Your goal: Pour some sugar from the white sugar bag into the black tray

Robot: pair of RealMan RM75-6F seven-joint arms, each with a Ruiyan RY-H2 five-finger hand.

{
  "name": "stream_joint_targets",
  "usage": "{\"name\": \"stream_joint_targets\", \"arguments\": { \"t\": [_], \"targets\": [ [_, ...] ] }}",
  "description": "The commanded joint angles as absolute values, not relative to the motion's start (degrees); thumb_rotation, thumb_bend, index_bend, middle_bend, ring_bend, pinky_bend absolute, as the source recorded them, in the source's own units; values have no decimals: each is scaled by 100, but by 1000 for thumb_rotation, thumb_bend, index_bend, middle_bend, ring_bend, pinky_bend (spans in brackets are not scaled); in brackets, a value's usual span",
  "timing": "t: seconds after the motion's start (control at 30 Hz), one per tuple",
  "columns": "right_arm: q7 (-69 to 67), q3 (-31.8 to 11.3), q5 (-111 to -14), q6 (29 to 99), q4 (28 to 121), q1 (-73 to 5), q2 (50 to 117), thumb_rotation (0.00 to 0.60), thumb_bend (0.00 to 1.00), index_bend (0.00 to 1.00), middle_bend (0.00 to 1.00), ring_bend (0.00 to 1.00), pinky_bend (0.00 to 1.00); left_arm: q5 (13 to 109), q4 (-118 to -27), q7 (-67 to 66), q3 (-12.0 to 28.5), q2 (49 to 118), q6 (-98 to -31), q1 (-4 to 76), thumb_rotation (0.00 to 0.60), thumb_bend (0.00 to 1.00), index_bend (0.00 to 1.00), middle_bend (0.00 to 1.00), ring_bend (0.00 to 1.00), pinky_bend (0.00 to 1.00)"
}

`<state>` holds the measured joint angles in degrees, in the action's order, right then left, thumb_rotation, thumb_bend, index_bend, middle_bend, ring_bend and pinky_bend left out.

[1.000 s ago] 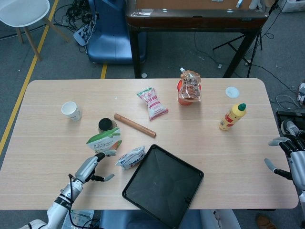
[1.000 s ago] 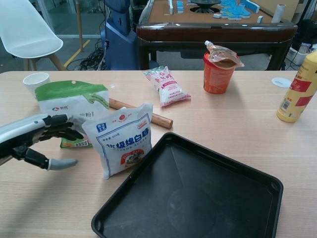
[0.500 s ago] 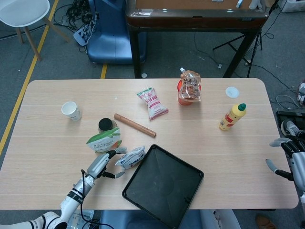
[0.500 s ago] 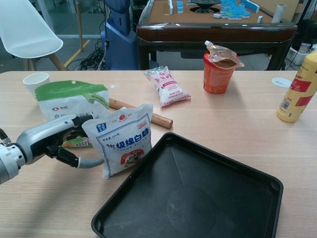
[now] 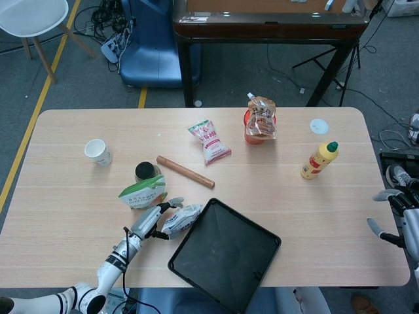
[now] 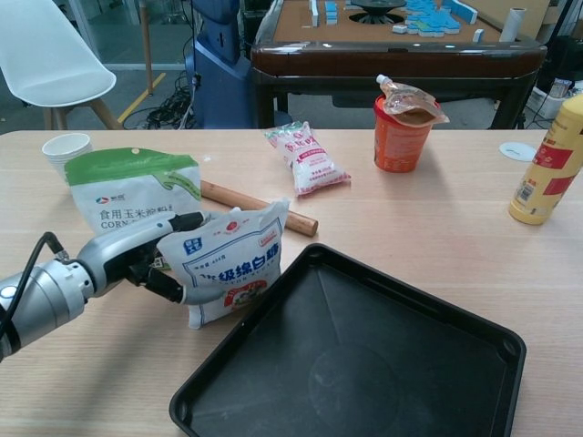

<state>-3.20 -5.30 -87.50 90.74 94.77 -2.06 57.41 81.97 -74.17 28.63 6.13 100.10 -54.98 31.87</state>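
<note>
The white sugar bag (image 6: 232, 262) with blue print stands leaning on the table just left of the black tray (image 6: 364, 364), its lower corner close to the tray's rim. My left hand (image 6: 146, 257) grips the bag's left side, one finger over its top edge and the thumb under its lower part. From the head view the sugar bag (image 5: 180, 218) sits between my left hand (image 5: 152, 222) and the tray (image 5: 226, 254). My right hand (image 5: 400, 221) hangs open off the table's right edge, fingers apart and holding nothing.
A green-and-white starch bag (image 6: 132, 187) stands right behind my left hand, with a wooden stick (image 6: 260, 207) beside it. Farther back are a paper cup (image 6: 66, 146), a red-white packet (image 6: 308, 157), an orange cup with a pouch (image 6: 401, 127) and a yellow bottle (image 6: 547, 164).
My left hand has slid right along the table and closed around the sugar bag's left side; the bag has tilted and crumpled slightly. The right hand has stayed put.
</note>
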Motion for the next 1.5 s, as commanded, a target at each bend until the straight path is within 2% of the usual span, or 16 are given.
{"name": "stream_joint_targets", "arguments": {
  "t": [0.03, 0.47, 0.63, 0.73, 0.8, 0.9, 1.0, 1.2, 1.5],
  "targets": [
    [-325, -533, -8750, 9067, 9472, -209, 5739, 600, 228, 402, 365, 222, 240, 8162, -7364, 2851, 618, 10060, -5466, 3221, 600, 213, 132, 205, 197, 141],
    [-371, -533, -8724, 9068, 9439, -182, 5741, 600, 228, 402, 365, 222, 240, 8003, -7009, 2844, 638, 10348, -5344, 3330, 600, 213, 143, 205, 197, 141],
    [-383, -532, -8723, 9078, 9432, -168, 5739, 600, 228, 402, 365, 222, 239, 7963, -6840, 2878, 673, 10460, -5386, 3338, 600, 213, 207, 205, 214, 157],
    [-382, -529, -8731, 9074, 9429, -168, 5743, 600, 228, 403, 365, 222, 239, 7956, -6715, 2885, 695, 10541, -5445, 3335, 600, 213, 290, 236, 240, 207],
    [-380, -530, -8738, 9077, 9433, -169, 5743, 600, 228, 402, 365, 222, 240, 7945, -6629, 2898, 715, 10593, -5467, 3340, 600, 213, 349, 295, 282, 272],
    [-368, -534, -8750, 9082, 9443, -172, 5742, 600, 227, 402, 365, 222, 239, 7970, -6459, 2949, 738, 10656, -5469, 3383, 600, 213, 467, 457, 400, 455],
    [-357, -539, -8755, 9094, 9458, -168, 5739, 600, 228, 402, 365, 222, 240, 8043, -6317, 2972, 731, 10645, -5450, 3449, 600, 214, 509, 551, 474, 564],
    [-345, -542, -8775, 9119, 9477, -160, 5738, 600, 228, 402, 365, 222, 239, 8482, -6143, 2911, 636, 10481, -5802, 3549, 600, 214, 545, 621, 524, 632],
    [-373, -546, -8820, 9133, 9461, -173, 5761, 600, 228, 402, 365, 222, 240, 9190, -6373, 2264, 508, 9895, -6473, 3736, 600, 215, 546, 652, 551, 656]
  ]
}}
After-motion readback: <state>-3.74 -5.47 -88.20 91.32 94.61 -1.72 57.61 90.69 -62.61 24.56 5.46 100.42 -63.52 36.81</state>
